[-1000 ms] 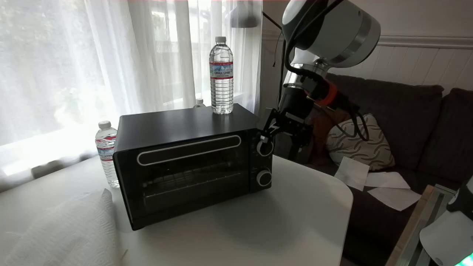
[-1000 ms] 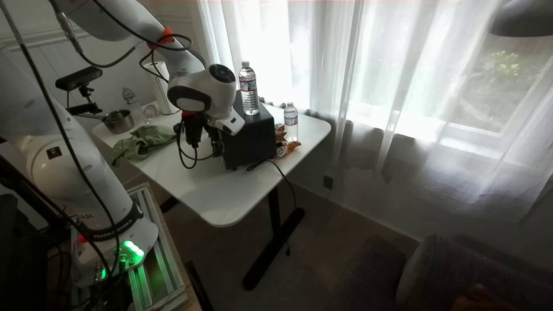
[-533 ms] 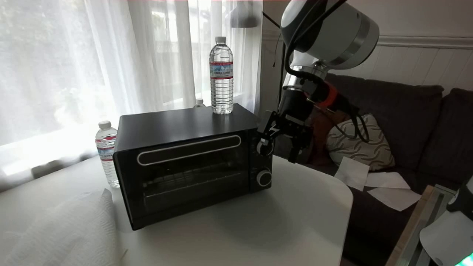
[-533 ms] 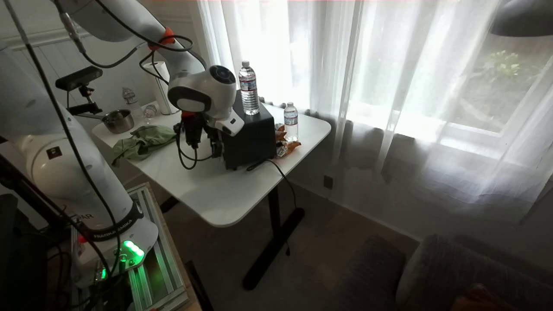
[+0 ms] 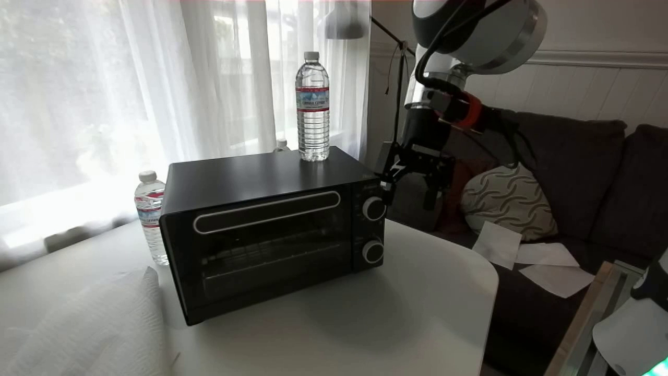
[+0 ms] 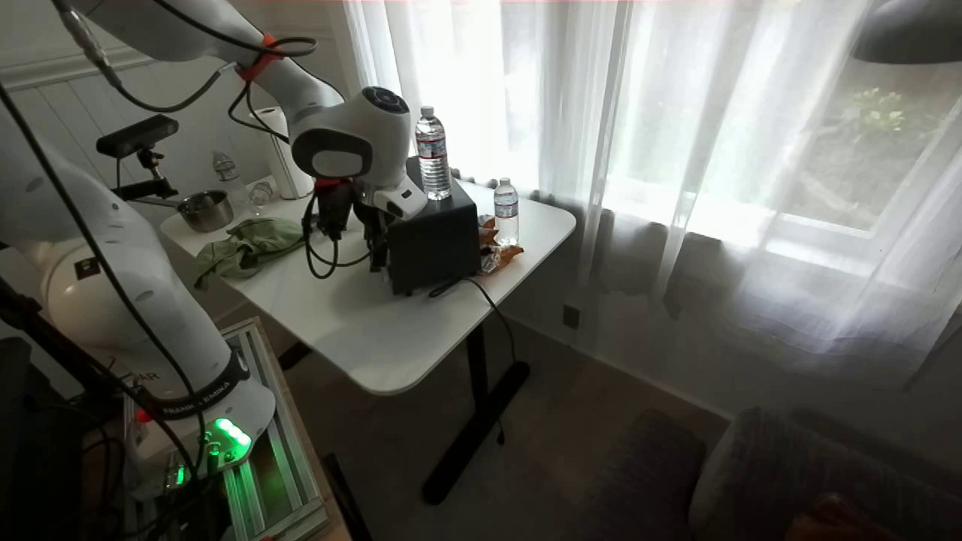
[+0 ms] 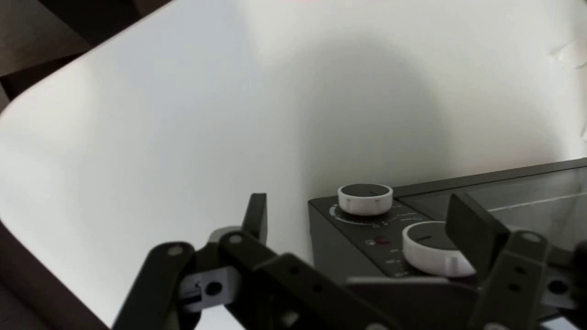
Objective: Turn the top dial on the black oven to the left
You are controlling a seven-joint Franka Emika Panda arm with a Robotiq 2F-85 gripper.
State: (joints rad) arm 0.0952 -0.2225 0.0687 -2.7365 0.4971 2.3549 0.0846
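Observation:
The black oven (image 5: 261,180) stands on the white table and shows in both exterior views (image 6: 436,252). Its top dial (image 5: 373,208) has a pale rim and sits above the lower dial (image 5: 372,251). In the wrist view the top dial (image 7: 426,254) is the nearer one, partly covered by my right-hand finger (image 7: 474,229); its dark mark shows. The lower dial (image 7: 365,204) lies beyond it. My gripper (image 7: 359,200) is open, its fingers wide apart with nothing between them. In an exterior view the gripper (image 5: 409,199) is at the oven's right front edge, beside the top dial.
A water bottle (image 5: 313,112) stands upright on the oven's top, close to the arm. Another bottle (image 5: 151,219) stands left of the oven. Paper towel (image 5: 99,324) lies on the table (image 5: 417,297). A green cloth (image 6: 252,246) and metal pot (image 6: 205,212) are on the table's far side.
My gripper has moved up and to the right in the exterior view, away from the top dial, which it partly covered before. The oven and bottles have not moved.

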